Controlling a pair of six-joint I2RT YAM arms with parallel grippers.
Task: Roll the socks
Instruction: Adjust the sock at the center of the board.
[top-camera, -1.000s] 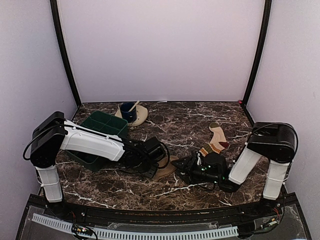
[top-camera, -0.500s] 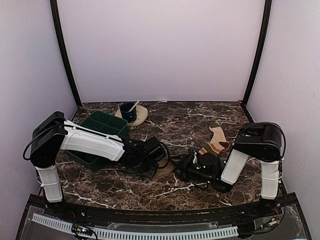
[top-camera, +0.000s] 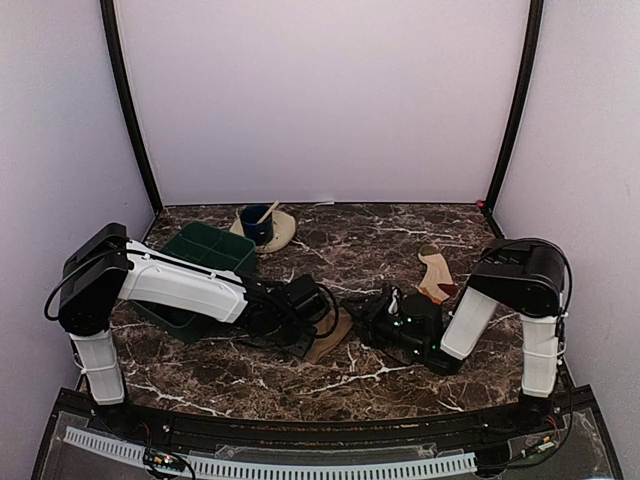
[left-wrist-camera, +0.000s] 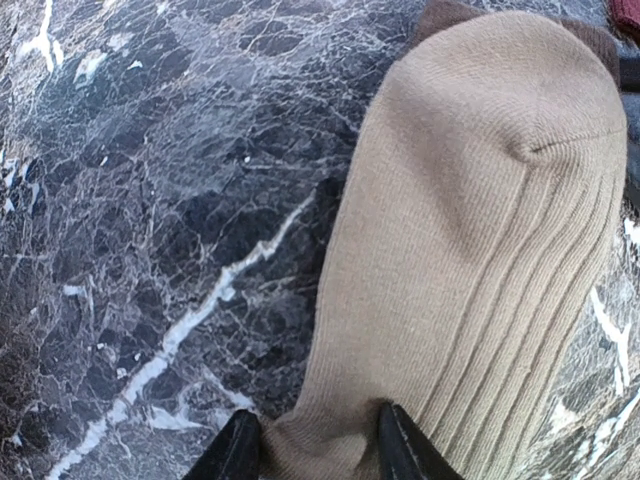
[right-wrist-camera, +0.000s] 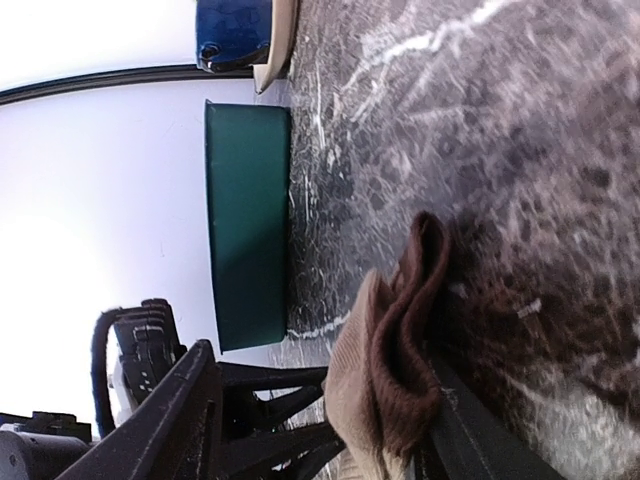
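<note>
1. Left gripper (left-wrist-camera: 318, 452), mid-counter (left-wrist-camera: 150, 200): jaws pinched on the bunched end of the plain tan sock (left-wrist-camera: 470, 230), which lies flat, reaching rightward.
2. Right gripper (right-wrist-camera: 320, 410): jaws wide, straddling a brown fold (right-wrist-camera: 405, 340) at the tan sock's right end; one finger touches it, the other stands apart. Which sock the fold belongs to is unclear.
3. Striped sock (top-camera: 436, 275): far right, partly hidden by the right arm.
4. Risks: the left pinch is shallow, so a pull may slip it free. The right jaws may catch one layer only, skewing the roll. The grippers are near enough to collide.
</note>
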